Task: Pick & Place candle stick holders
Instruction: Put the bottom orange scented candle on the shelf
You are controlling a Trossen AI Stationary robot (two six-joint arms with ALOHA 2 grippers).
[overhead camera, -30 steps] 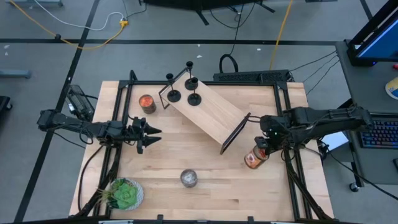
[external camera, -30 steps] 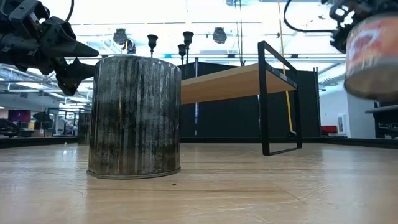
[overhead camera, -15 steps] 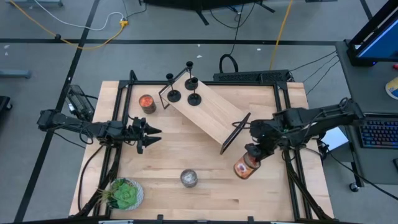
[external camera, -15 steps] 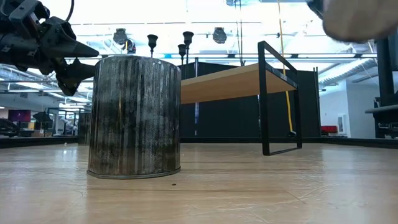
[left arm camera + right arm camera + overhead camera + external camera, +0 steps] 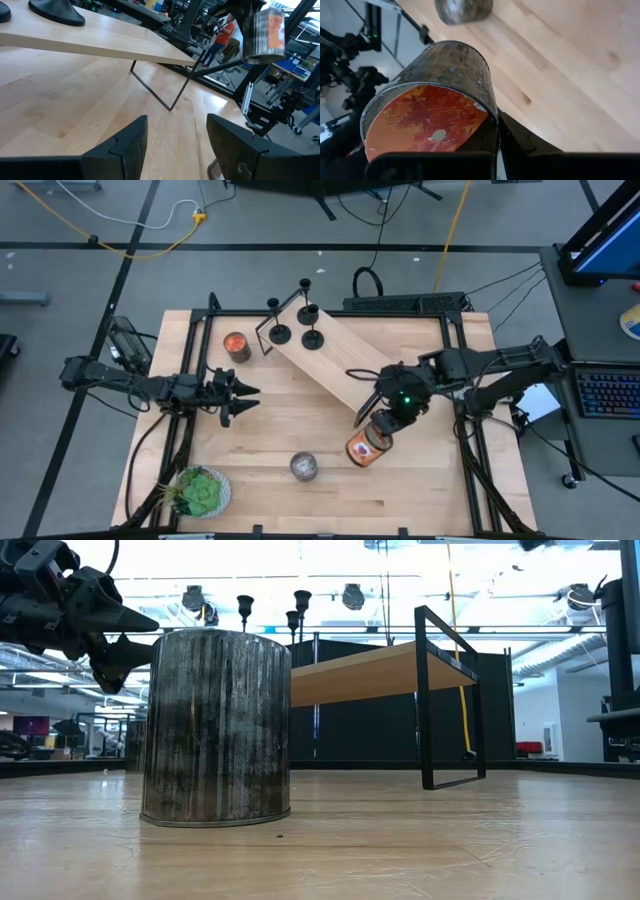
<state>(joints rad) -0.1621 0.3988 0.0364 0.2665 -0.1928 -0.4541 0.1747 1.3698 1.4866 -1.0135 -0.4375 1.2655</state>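
Three black candle stick holders point(image 5: 279, 332) point(image 5: 307, 311) point(image 5: 313, 338) stand by their round bases on the far-left end of a raised wooden shelf point(image 5: 335, 360); their stems show in the low view point(image 5: 301, 602). My right gripper point(image 5: 385, 425) is shut on an orange-red metal can point(image 5: 365, 449) above the table, near the shelf's right leg. My left gripper point(image 5: 245, 392) hangs open and empty over the table's left side, fingers pointing right; it also shows in the low view point(image 5: 125, 635). My right gripper holds the orange-red can by its side wall near the orange end point(image 5: 487, 107). One dark finger point(image 5: 520, 140) lies against the outside of the wall; the other is hidden by the jar. The can is lifted clear of the table and tilted.
A silver can point(image 5: 304, 467) stands near the front middle and fills the low view point(image 5: 216, 727). A second orange-red can point(image 5: 236, 345) stands at the far left. A green plant point(image 5: 200, 492) sits at the near left corner. The shelf's black wire leg point(image 5: 378, 392) stands beside the right gripper.
My right gripper has carried the orange-red can toward the table's left, from near the right edge to in front of the shelf's leg. It has also risen: the can has gone up out of the low view.
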